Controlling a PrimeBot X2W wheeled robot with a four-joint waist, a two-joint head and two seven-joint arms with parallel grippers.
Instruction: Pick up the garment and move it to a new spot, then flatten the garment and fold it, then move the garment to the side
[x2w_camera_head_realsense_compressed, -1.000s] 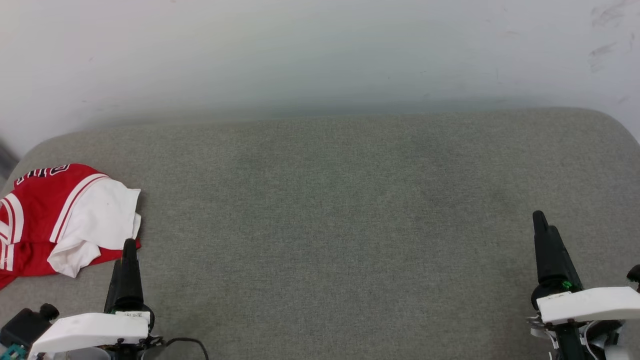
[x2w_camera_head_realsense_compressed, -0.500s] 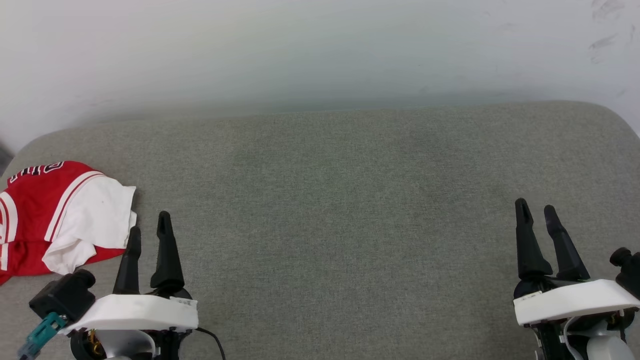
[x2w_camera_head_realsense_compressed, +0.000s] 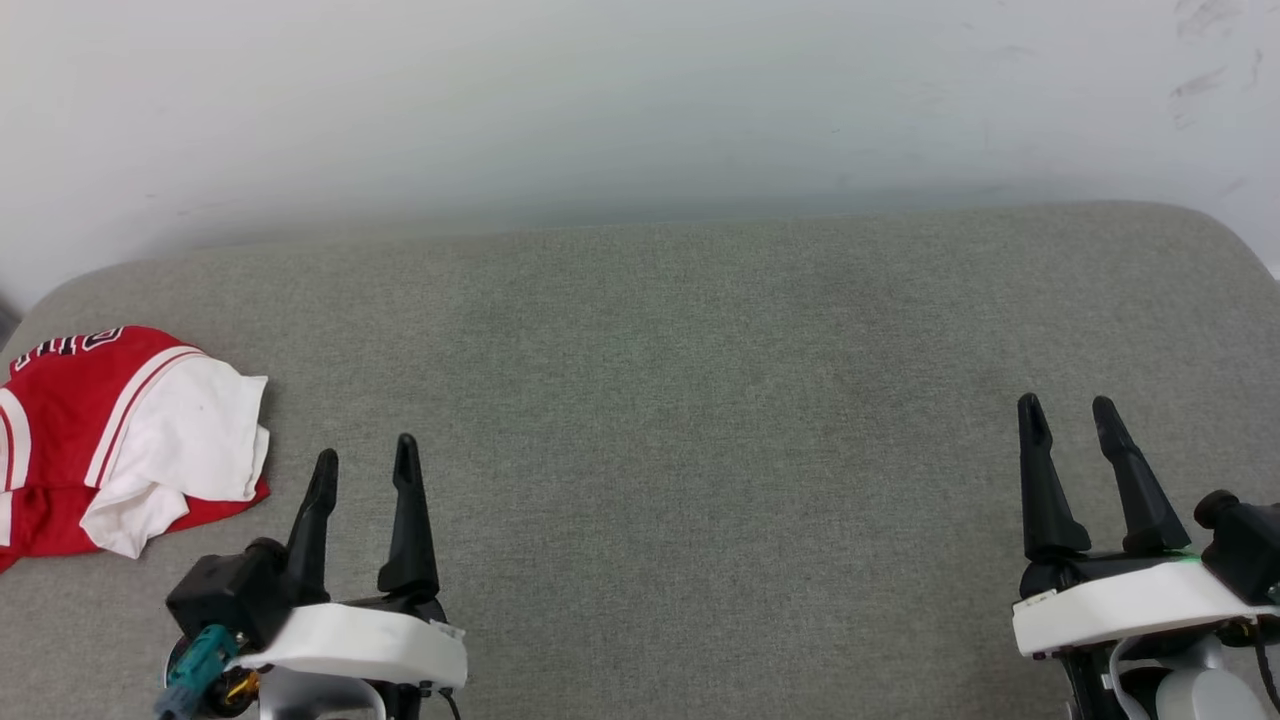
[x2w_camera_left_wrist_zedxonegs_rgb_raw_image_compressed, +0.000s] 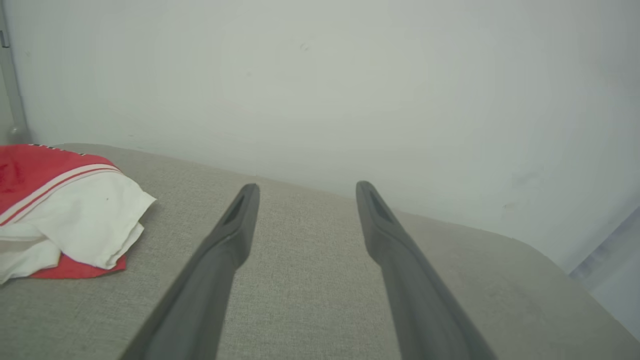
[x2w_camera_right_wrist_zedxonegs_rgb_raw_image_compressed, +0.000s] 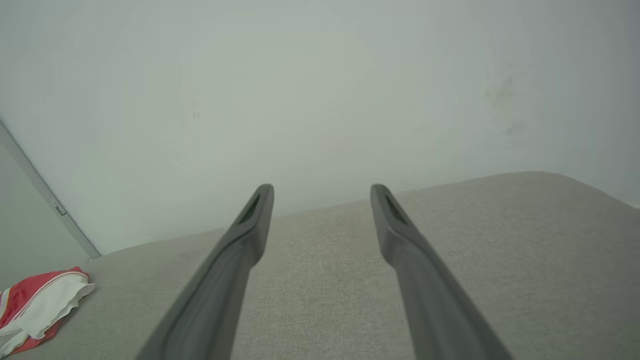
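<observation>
The garment (x2w_camera_head_realsense_compressed: 120, 430) lies bunched at the cushion's (x2w_camera_head_realsense_compressed: 650, 400) left edge: red, a white sleeve folded on top, striped trim, black lettering partly showing. The left gripper (x2w_camera_head_realsense_compressed: 365, 450) and right gripper (x2w_camera_head_realsense_compressed: 1067, 405) gape empty.

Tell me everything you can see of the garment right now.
The garment is a red jersey-style shirt of soft cloth, with a white short sleeve, red-and-white striped trim and black white-outlined lettering along its far edge. It lies as a rumpled, loosely folded bundle, sleeve on top, at the far left of the grey upholstered surface, partly cut off by the head view's edge. Only the surface touches it; the open left gripper stands apart to its right.
</observation>
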